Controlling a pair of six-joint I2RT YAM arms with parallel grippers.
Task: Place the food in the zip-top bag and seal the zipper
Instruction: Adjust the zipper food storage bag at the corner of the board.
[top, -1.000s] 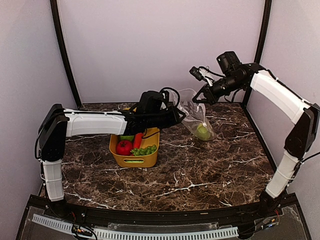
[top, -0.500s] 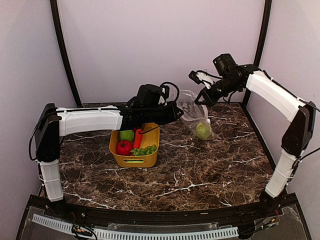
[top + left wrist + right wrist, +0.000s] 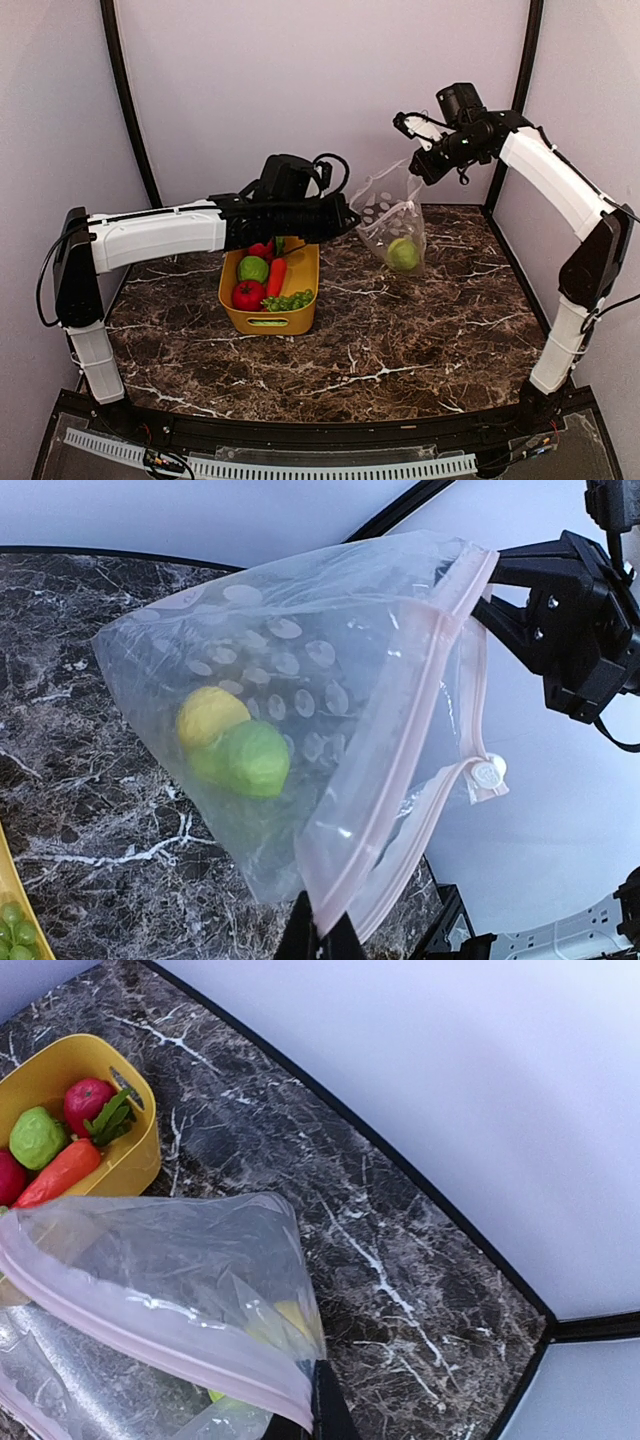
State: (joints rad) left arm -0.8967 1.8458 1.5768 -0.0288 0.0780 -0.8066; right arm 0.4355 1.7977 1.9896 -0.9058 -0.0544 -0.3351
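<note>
The zip-top bag (image 3: 392,212) is held up off the table (image 3: 400,340) at the far right, stretched between the two grippers. It is clear and floppy and printed with pale round dots. Its mouth is edged by the zipper (image 3: 398,735), a pale pink strip with a small white slider (image 3: 487,773) at one end. The two sides of the strip are parted.

The left gripper (image 3: 322,935) is clamped on the lower end of the zipper edge. The right gripper (image 3: 320,1405) is closed on the upper corner.

In the left wrist view a yellow lemon (image 3: 208,715) and a green fruit (image 3: 255,758) are seen touching inside the bag; from above only the green one is made out.

In the right wrist view the yellow tub (image 3: 135,1155) is shown with a tomato (image 3: 88,1098), a lime (image 3: 37,1137), a carrot (image 3: 60,1172) and leafy greens (image 3: 112,1113). The grapes (image 3: 287,300) at its near end are seen from above and in the left wrist view.
</note>
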